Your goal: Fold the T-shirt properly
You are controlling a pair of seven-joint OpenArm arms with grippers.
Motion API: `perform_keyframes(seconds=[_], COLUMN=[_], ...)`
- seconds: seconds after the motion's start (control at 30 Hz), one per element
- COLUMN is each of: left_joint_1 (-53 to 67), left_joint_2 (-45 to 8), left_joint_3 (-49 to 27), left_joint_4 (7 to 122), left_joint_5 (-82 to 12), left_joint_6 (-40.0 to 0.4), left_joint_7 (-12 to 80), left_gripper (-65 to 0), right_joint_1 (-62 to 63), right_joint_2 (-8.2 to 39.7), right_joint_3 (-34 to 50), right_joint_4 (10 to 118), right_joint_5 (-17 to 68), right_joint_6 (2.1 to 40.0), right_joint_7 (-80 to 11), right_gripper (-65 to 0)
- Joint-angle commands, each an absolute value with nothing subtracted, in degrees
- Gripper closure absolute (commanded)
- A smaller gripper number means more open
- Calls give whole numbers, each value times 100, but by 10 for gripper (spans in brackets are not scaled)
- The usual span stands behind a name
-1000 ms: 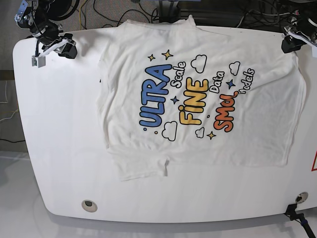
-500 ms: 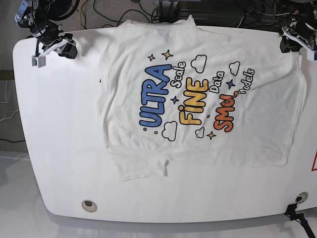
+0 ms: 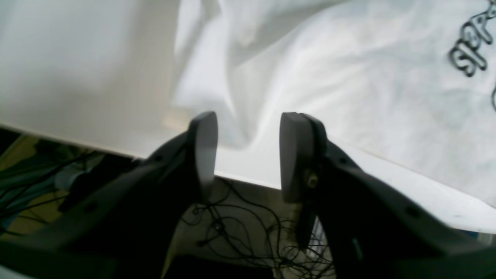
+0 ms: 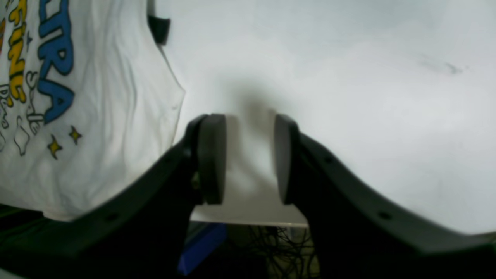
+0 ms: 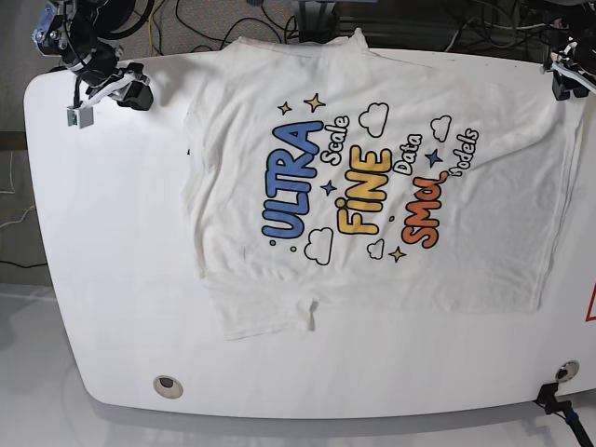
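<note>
White tabletop (image 5: 112, 279) carries the T-shirt (image 5: 391, 186) spread print-up toward its far edge. Left gripper (image 3: 248, 155) has retreated to the far corner, fingers released; right gripper (image 4: 248, 159) released too, so folding awaits.

A white table (image 5: 121, 279) with rounded corners stands over a floor strewn with dark cables (image 5: 233, 23).
</note>
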State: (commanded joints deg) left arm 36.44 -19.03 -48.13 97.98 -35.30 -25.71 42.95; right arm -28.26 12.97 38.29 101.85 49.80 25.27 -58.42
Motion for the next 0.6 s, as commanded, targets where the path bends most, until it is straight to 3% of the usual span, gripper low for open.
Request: perform_keyframes(seconds=[0.43,0.6], left_joint_1=[3618,3547], left_joint_2=[-1587,-1499], left_joint_3=[-5270,-5710], left_joint_4=[9833,9833], left_joint_5=[-3574,-3574], left_joint_6=[-2598,-3477], left_joint_7=[4277,4295], left_gripper=[-253,-254], right_joint_1=[-2826,-2826], right_joint_2=[1297,1297], right_joint_3=[3820,3820], right_joint_4=[10185,10185], right_joint_5=[4989,4989], right_joint_6=[2527,2527], right_joint_7=[-5842,-5842], right_gripper=[-204,-205])
